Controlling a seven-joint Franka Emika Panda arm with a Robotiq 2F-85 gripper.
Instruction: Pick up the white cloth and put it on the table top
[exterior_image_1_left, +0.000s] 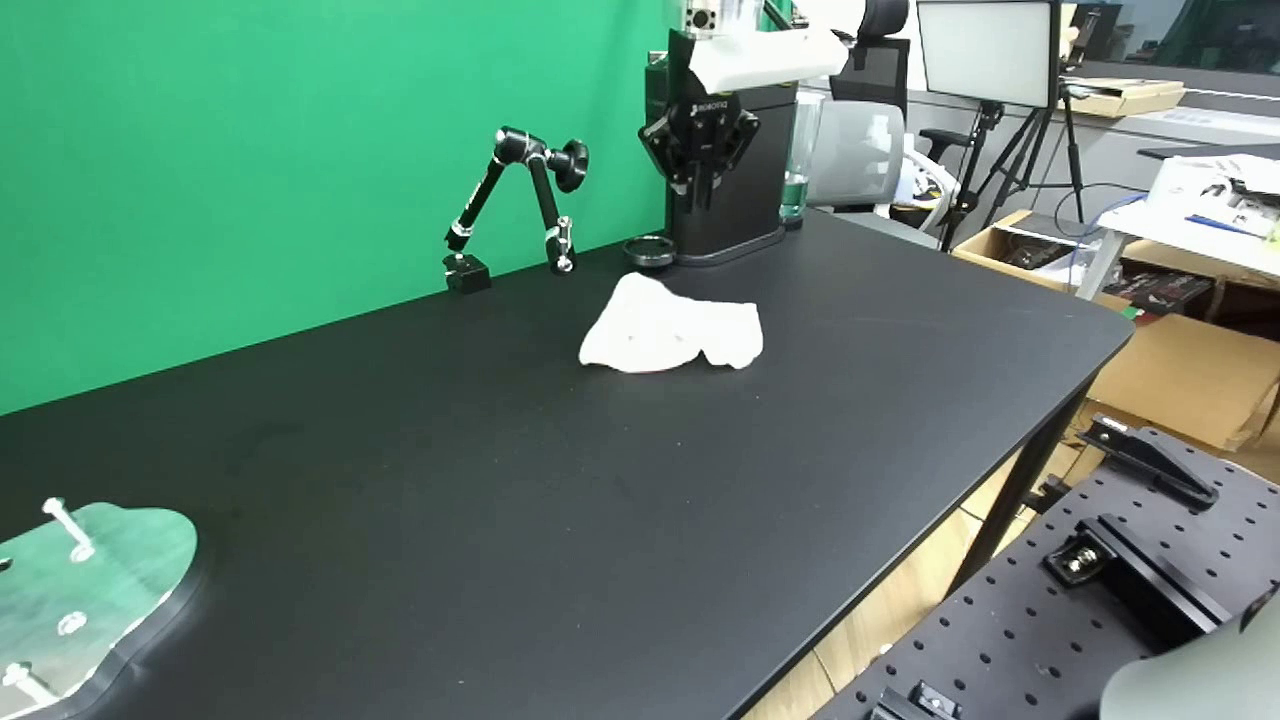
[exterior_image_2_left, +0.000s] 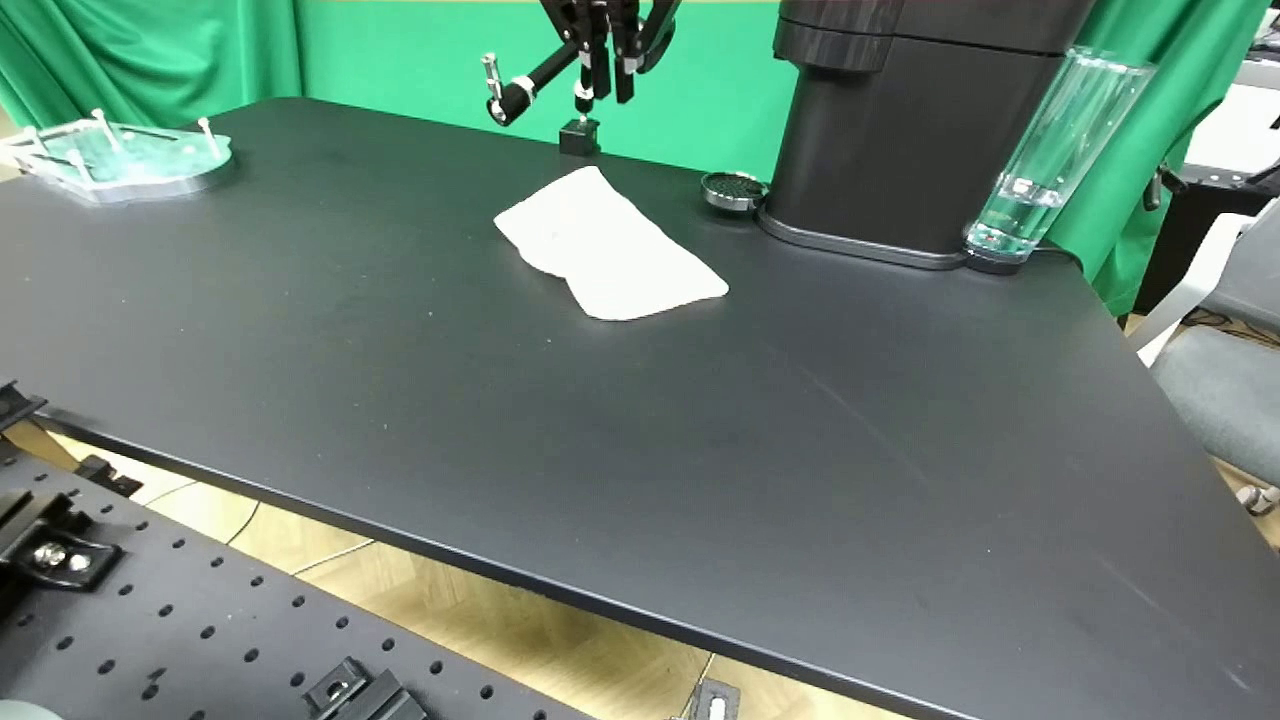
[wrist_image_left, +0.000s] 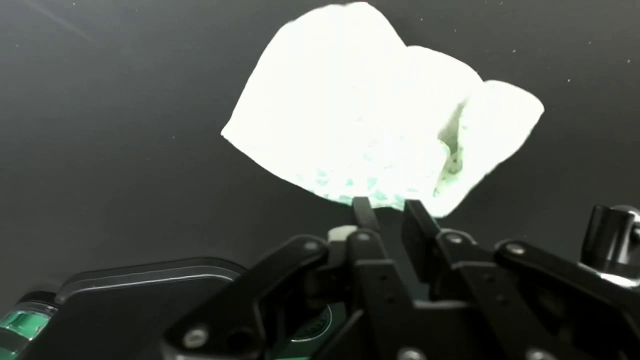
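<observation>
The white cloth (exterior_image_1_left: 660, 325) lies crumpled and flat on the black table top (exterior_image_1_left: 480, 500). It also shows in an exterior view (exterior_image_2_left: 610, 250) and in the wrist view (wrist_image_left: 340, 100), where it has a fold opening on its right side and greenish marks near its lower edge. My gripper (exterior_image_1_left: 694, 194) hangs in the air above the table, near the back edge of the cloth and apart from it. In an exterior view the gripper (exterior_image_2_left: 607, 95) shows its two fingers with a gap. In the wrist view the gripper (wrist_image_left: 387, 201) has its fingertips part way apart, with nothing held between them.
A tall black machine (exterior_image_2_left: 890, 150) with a clear water tank (exterior_image_2_left: 1030, 190) stands at the back. A round metal-rimmed piece (exterior_image_2_left: 733, 191) lies beside it. A black jointed arm (exterior_image_1_left: 510, 150) stands along the green backdrop. A greenish board with pegs (exterior_image_1_left: 130, 560) lies at the table's end.
</observation>
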